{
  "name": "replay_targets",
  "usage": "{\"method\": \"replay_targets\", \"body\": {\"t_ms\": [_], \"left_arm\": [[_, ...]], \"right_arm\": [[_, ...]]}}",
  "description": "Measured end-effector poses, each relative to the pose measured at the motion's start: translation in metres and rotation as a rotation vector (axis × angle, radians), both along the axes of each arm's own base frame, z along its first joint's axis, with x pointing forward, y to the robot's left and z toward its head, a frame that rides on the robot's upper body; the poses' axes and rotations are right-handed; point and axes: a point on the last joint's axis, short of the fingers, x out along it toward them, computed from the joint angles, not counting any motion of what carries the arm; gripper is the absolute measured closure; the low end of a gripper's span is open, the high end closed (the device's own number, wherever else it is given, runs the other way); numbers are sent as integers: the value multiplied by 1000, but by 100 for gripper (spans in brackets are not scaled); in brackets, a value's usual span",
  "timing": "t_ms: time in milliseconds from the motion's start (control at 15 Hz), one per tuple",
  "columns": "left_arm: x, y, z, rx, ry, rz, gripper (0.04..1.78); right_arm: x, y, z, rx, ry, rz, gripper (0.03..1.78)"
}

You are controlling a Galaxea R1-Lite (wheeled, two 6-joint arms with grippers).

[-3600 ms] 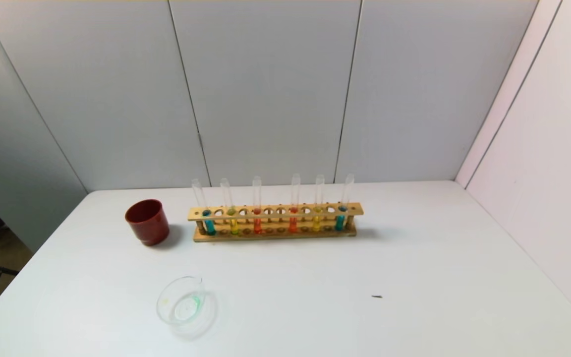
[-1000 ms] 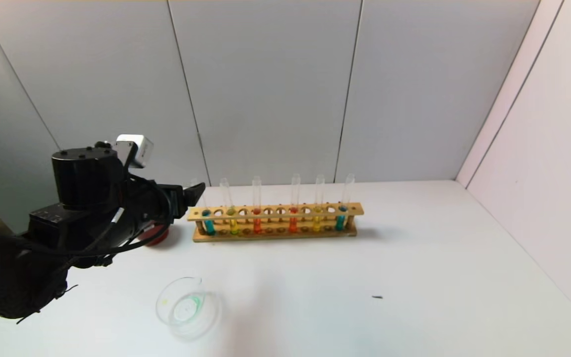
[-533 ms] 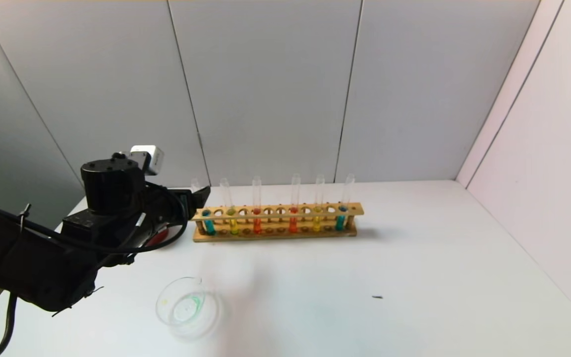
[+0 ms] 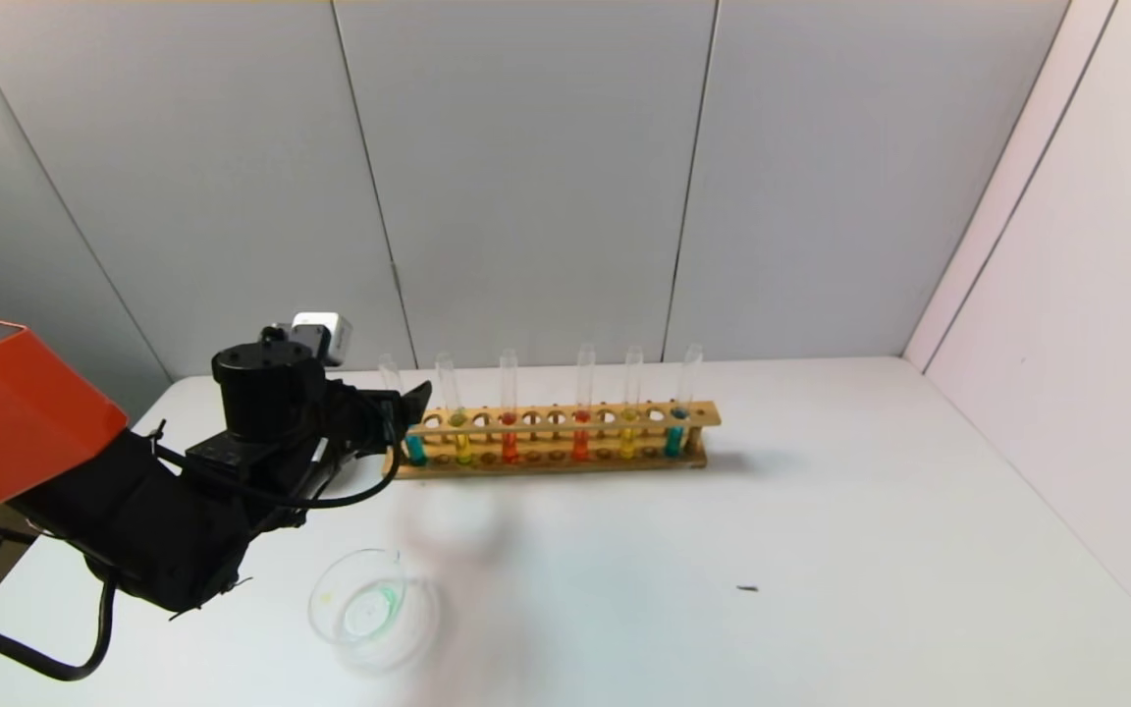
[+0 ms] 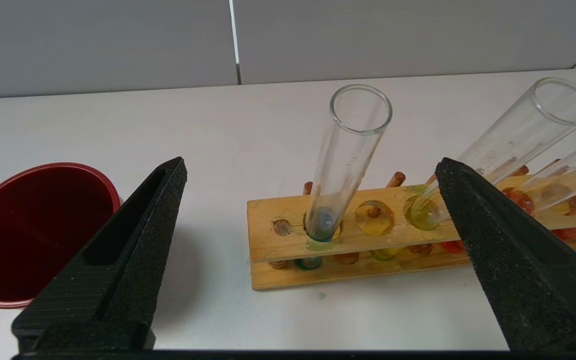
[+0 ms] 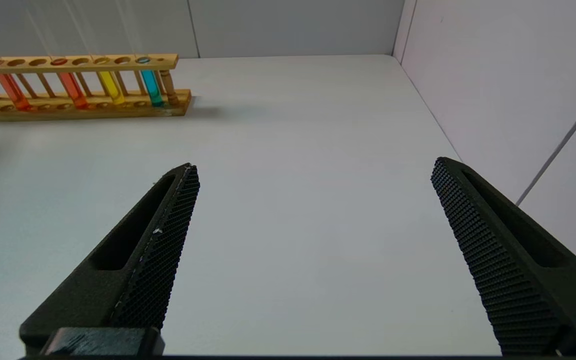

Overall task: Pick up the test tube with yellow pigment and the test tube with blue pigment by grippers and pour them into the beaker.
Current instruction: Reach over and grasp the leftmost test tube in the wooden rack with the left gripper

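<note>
A: Six tubes stand in the wooden rack point(image 4: 565, 416): two blue, two yellow, two red-orange. Agreed?

B: Agreed. One of each colour per half, mirrored. The test tube with blue pigment point(image 5: 344, 165) at the rack's left end is the one the left gripper point(image 5: 308, 200) faces.

A: Why that one?

B: Probably because it is the nearest end tube on that arm's side. The jaws are spread wide and empty, with the tube's glass between them but farther off, so nothing is touched yet.

A: And the test tube with yellow pigment point(image 5: 498, 150)?

B: Two holes along from the blue, leaning in its hole. One finger partly covers it in the wrist view.

A: The right gripper point(image 6: 313, 220)?

B: Also wide open and holding nothing, high over bare table point(image 6: 293, 125), well apart from the rack's right end. It looks idle.

A: Vessels?

B: Two. One beaker point(image 4: 372, 609), clear, near the table's front edge with a green trace inside, and one dark red cup point(image 5: 33, 230) just beside the rack's left end. The beaker sits in front, I judge, so tubes can be tipped there.
</note>
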Motion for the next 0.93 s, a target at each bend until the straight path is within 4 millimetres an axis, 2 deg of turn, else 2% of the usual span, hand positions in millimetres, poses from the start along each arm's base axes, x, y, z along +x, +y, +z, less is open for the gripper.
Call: {"method": "replay_targets", "body": {"t_ms": [667,800,933], "left_arm": [[12,0,-19,-1,-20,11,9],[13,0,-21,11,-30,8,21],[17,-1,-20,26,-45,4,43]], "right_arm": [[0,0,0,0,0,0,11],[0,0,0,0,0,0,11],[0,0,0,0,0,0,11]]}}
